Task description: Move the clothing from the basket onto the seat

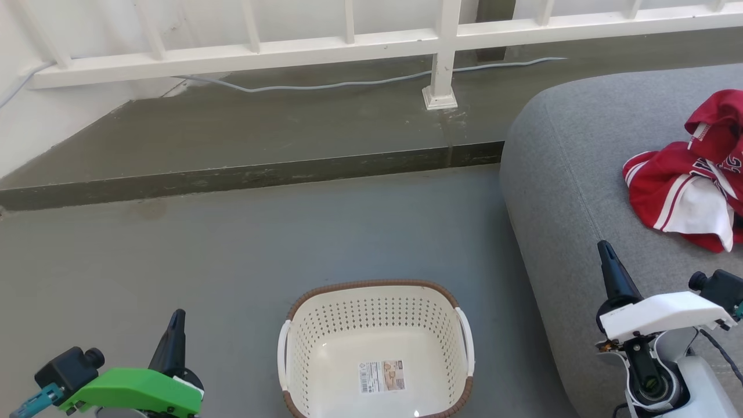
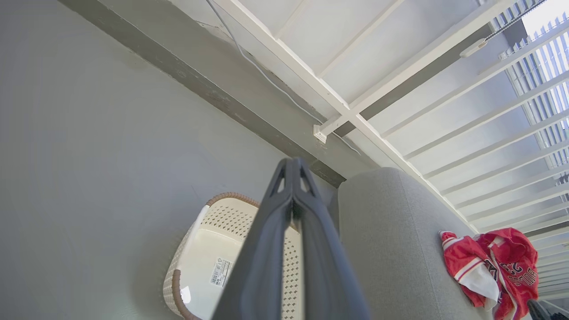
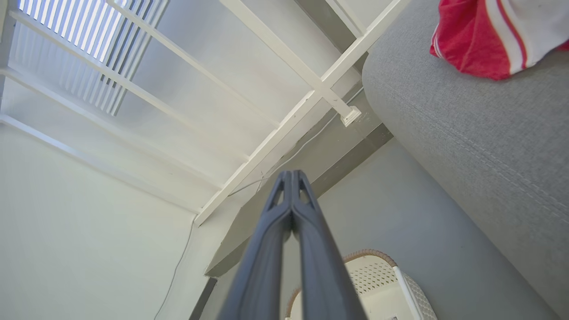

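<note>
The cream basket point(image 1: 376, 316) with its brown rim stands on the floor at the bottom centre, holding nothing but the paper label on its base; it also shows as basket point(image 2: 231, 213) and basket point(image 3: 378, 271). Red clothing point(image 1: 691, 174) with white stripes lies bunched on the grey seat point(image 1: 574, 186) at the right, seen too as clothing point(image 2: 493, 266) and clothing point(image 3: 484, 31). My left gripper point(image 1: 176, 318) hangs shut at the lower left, left of the basket. My right gripper point(image 1: 603, 251) is shut over the seat's front edge, below the clothing.
A raised concrete step point(image 1: 249, 174) crosses the floor beyond the basket, with a white railing point(image 1: 441, 40) and a pale cable point(image 1: 348, 84) on it. Bare grey floor point(image 1: 174, 249) spreads left of the basket.
</note>
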### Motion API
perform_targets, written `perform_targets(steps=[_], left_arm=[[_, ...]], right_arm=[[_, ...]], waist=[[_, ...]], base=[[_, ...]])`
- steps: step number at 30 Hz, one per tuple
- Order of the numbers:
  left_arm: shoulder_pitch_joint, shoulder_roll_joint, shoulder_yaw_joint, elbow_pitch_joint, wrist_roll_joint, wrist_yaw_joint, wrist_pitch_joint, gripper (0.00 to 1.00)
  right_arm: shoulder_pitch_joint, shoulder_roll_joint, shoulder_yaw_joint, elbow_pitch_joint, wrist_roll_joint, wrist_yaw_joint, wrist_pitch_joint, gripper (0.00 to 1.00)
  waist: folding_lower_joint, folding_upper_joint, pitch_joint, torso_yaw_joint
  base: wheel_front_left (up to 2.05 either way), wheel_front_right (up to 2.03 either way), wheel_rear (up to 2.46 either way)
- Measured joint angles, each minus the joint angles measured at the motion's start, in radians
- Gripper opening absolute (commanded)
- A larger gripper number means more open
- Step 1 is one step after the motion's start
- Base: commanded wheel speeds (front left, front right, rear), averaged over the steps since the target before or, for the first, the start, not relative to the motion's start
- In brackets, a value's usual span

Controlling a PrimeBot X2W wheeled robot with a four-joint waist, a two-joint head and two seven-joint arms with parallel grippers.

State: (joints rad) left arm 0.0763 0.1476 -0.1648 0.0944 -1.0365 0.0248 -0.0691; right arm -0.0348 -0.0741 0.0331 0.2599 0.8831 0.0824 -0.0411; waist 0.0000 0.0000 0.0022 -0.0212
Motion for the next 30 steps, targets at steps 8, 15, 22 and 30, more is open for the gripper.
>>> perform_targets(steps=[8, 15, 22, 30], left_arm=[[-0.012, -0.007, 0.022, 0.027, -0.087, -0.017, 0.017, 0.00], [-0.028, -0.011, 0.042, 0.046, -0.179, -0.035, 0.035, 0.00], [-0.039, -0.016, 0.065, 0.062, -0.252, -0.048, 0.049, 0.00], [-0.058, -0.031, 0.089, 0.088, -0.339, -0.073, 0.067, 0.00]], right_arm=[[-0.003, 0.006, -0.028, 0.003, 0.110, 0.002, 0.025, 0.00], [-0.005, 0.010, -0.051, 0.005, 0.203, 0.006, 0.044, 0.00], [-0.013, 0.012, -0.068, 0.007, 0.286, 0.013, 0.061, 0.00], [-0.019, 0.015, -0.095, 0.008, 0.393, 0.017, 0.084, 0.00]], waist=[[0.0000, 0.0000, 0.000, 0.003], [0.0000, 0.0000, 0.000, 0.006], [0.0000, 0.0000, 0.000, 0.008], [0.0000, 0.0000, 0.001, 0.012]], base=[[0.00, 0.00, 0.00], [0.00, 0.00, 0.00], [0.00, 0.00, 0.00], [0.00, 0.00, 0.00]])
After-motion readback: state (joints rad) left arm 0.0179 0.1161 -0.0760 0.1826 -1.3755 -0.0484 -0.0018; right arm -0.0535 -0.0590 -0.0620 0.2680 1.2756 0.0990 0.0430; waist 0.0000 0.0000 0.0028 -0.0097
